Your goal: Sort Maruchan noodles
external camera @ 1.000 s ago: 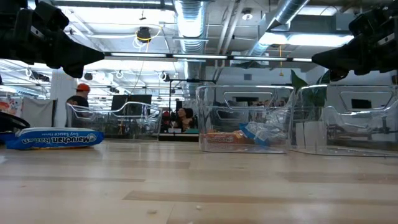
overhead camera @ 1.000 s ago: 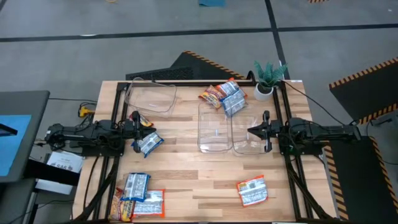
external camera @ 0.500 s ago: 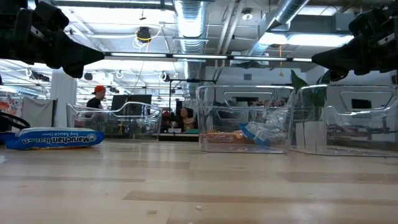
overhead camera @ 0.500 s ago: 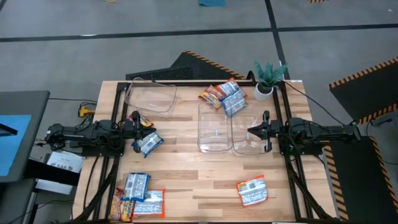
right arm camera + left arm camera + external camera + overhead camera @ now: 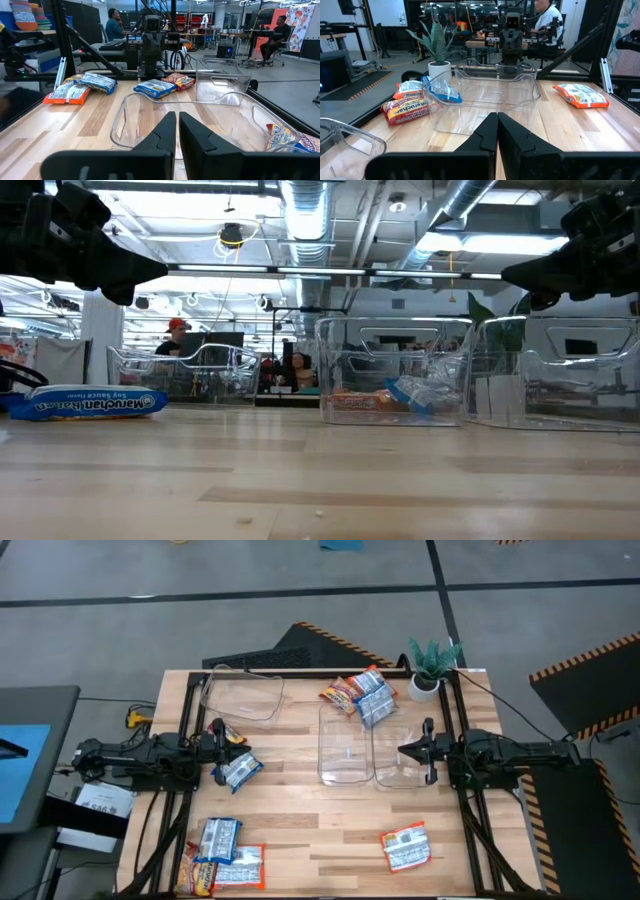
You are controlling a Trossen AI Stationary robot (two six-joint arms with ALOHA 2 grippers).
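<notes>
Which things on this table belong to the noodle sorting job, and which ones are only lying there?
For the job:
- Maruchan noodles, lying in several spots on the table
- three clear bins, probably for sorting

Only lying there:
- potted plant at the table's far right corner
- both arms wait at the sides, left end effector shut, right one slightly open

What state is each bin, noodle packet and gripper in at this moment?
Left gripper: jaws shut, empty, at the table's left edge.
Right gripper: jaws slightly open, empty, over the right bin.
Far-left bin: upright, empty.
Middle bin: upright, empty.
Right bin: upright, empty.
Blue packet: flat on the table by the left gripper.
Orange packet: flat, alone, near-right.
</notes>
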